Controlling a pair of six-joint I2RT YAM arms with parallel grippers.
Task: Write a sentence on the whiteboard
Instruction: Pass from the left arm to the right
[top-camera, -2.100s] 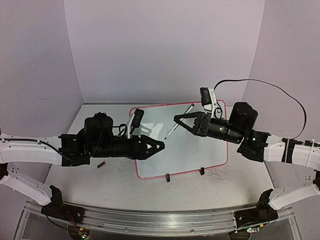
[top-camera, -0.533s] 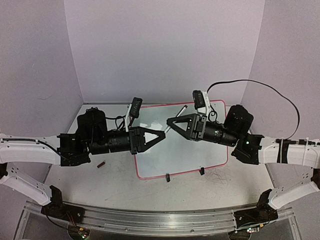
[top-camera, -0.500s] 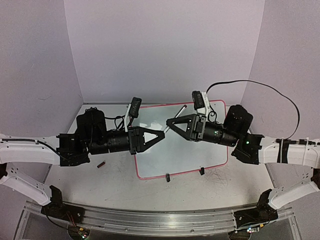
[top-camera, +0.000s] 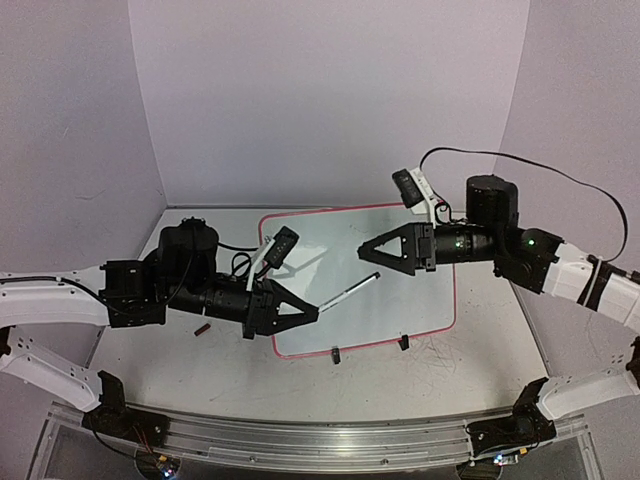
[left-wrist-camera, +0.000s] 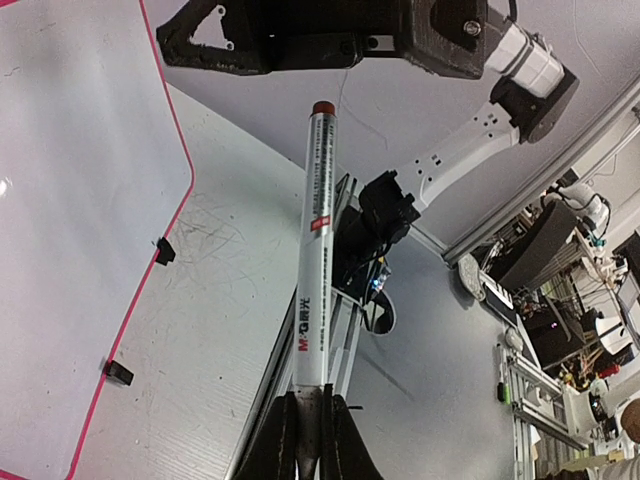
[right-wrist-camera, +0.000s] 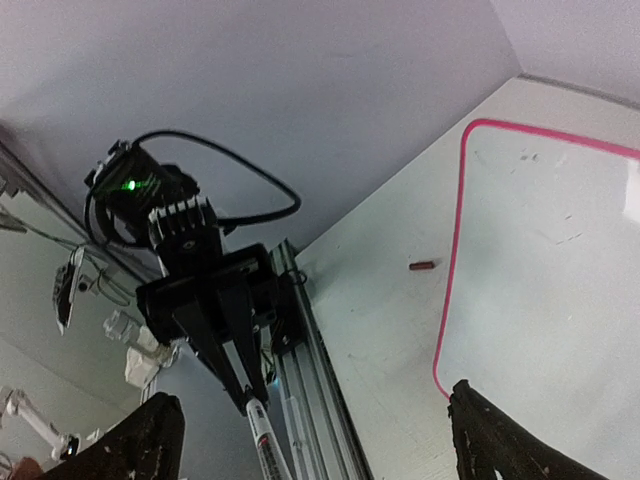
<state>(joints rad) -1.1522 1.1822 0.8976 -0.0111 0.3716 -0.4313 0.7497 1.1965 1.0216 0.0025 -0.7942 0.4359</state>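
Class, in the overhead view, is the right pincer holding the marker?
No: the left pincer grips the marker; the right pincer hangs open, apart from it.

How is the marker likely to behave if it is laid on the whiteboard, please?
The marker is a smooth round tube, so it would probably roll on the flat whiteboard. It looks rigid and light: it sticks straight out though the left gripper pinches only one end.

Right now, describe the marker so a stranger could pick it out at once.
Find the pink-rimmed whiteboard in the middle of the table. Above its near left corner, the left gripper is shut on one end of a slim white marker that points toward the right arm. Unlike the short dark red piece lying left of the board, it is long and held.
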